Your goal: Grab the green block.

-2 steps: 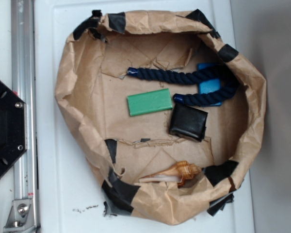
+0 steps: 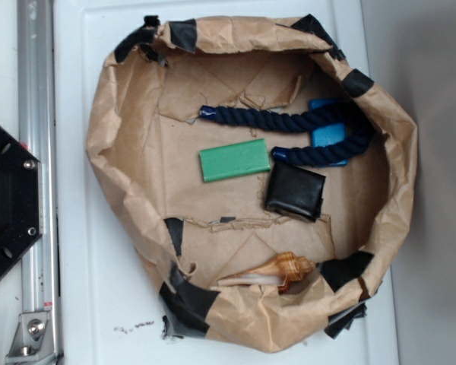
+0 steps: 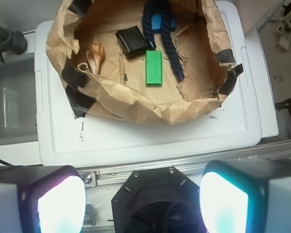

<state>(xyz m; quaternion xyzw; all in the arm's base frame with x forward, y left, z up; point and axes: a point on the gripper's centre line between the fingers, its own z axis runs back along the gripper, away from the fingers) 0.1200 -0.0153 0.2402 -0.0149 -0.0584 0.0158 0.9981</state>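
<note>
- Down inside the brown paper nest [image 2: 121, 152], the green block [image 2: 235, 160] lies flat near the middle of the paper floor.
- Just beside its right end sits a black pad [image 2: 295, 190]; I cannot tell if they touch.
- Past the block a dark blue rope [image 2: 281, 120] curls over a small blue block [image 2: 328, 135].
- A brown seashell [image 2: 285, 271] rests near the nest's edge, well apart from the green block.
- The nest sits on a white desk [image 2: 91, 289].
- The hand [image 3: 140, 199] hangs far back, over the robot's black base [image 3: 155, 194], and its two fingers [image 3: 56, 199] stand wide apart, holding nothing.
- I think the job is only at its start, since nothing is grabbed yet.
- Next, the hand needs to go out over the nest wall, come down on the green block, and pinch across its short sides without bumping the pad or rope.
</note>
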